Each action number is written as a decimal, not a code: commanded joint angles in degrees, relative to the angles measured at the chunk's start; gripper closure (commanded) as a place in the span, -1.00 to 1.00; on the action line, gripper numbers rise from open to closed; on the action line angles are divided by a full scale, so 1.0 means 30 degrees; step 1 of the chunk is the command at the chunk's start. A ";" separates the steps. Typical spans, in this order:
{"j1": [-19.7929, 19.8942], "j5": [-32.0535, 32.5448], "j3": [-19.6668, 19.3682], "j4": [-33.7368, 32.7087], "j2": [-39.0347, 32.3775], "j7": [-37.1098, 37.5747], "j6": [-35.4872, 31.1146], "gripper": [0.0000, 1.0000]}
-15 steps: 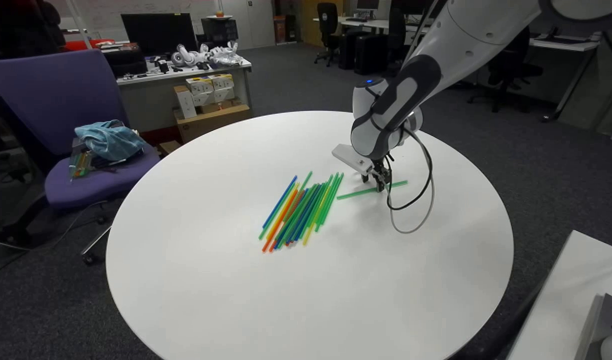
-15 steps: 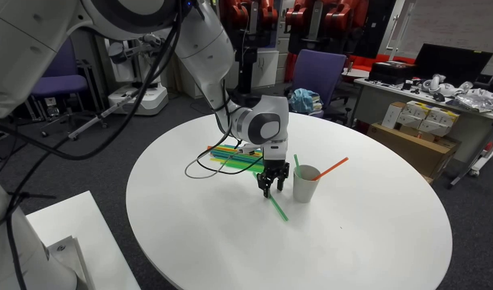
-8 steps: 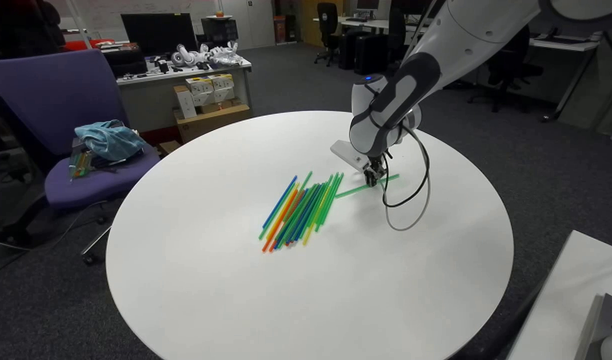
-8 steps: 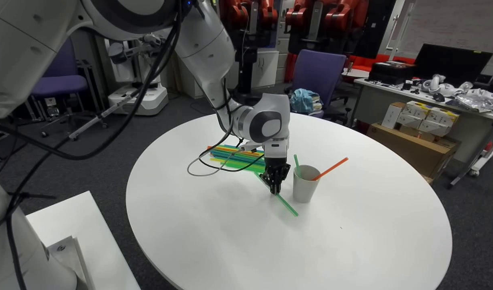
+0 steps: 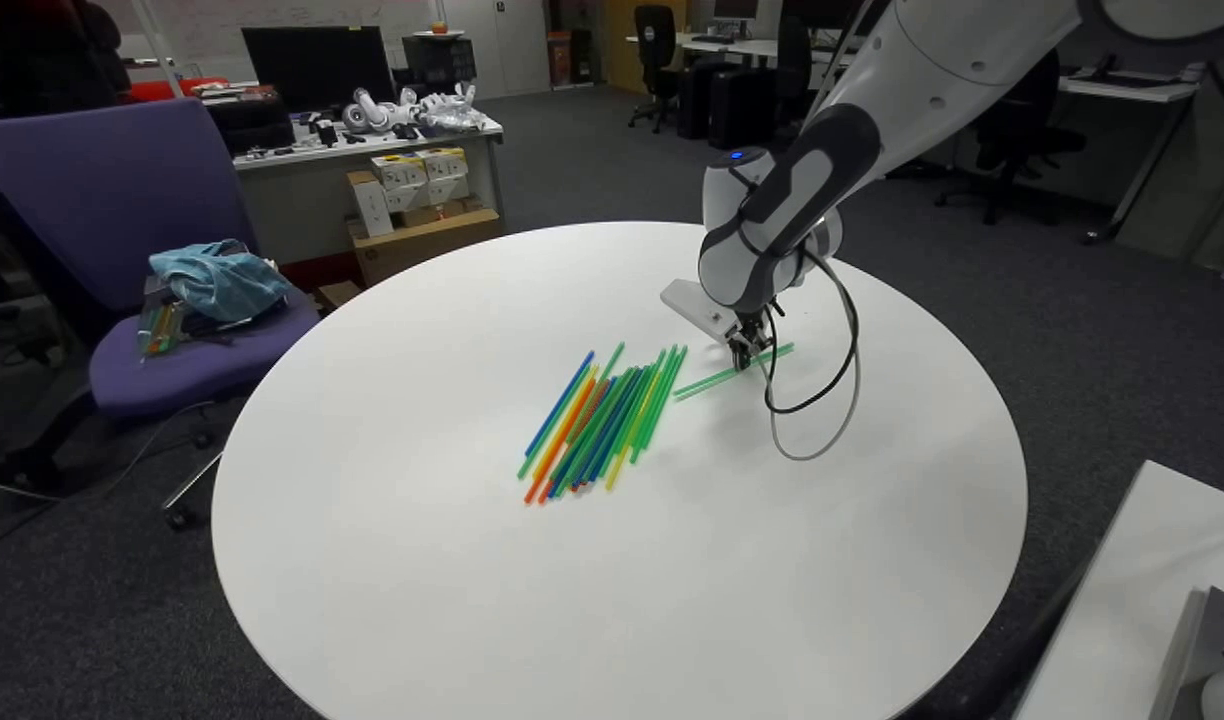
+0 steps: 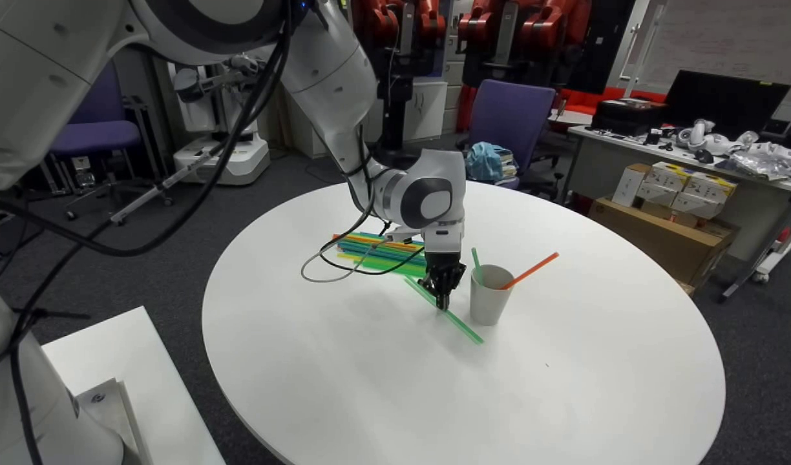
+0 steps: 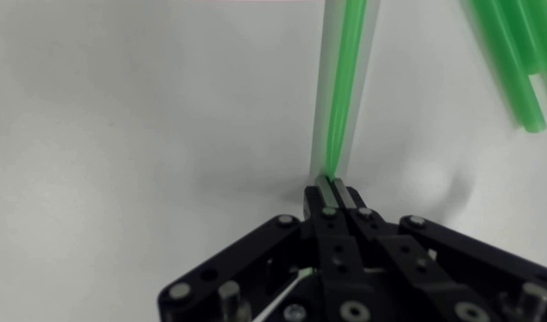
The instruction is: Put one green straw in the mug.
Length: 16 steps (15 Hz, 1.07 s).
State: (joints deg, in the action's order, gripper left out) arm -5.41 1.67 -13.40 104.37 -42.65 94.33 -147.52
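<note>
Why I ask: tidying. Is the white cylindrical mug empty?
No, a thin green plastic straw and a thin orange plastic straw protrude from the mug.

The mug (image 6: pixel 488 303), its orange straw (image 6: pixel 531 270) jutting outward, and the straw pile (image 5: pixel 602 425) flank the gripper (image 6: pixel 442 304), while free tabletop (image 5: pixel 612 600) spreads across both exterior views' foregrounds.

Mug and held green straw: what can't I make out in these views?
Mug: out of sight in an exterior view, probably behind the arm.
Lower ends of the orange straw and other green straw in it: hidden by its wall in an exterior view.
Held green straw: the gripper covers its pinched stretch in the wrist view; the top edge cuts off one end.
</note>
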 commanded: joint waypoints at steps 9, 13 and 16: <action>-0.0963 0.0512 -0.1045 0.1690 0.2107 -0.0177 -0.2125 1.00; -0.1316 0.1039 -0.1327 0.2383 0.3003 -0.0168 -0.2254 1.00; -0.1702 0.1827 -0.1715 0.3353 0.3963 0.0013 -0.2775 1.00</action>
State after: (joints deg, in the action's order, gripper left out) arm -8.71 4.42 -16.63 108.34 -36.30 94.16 -152.62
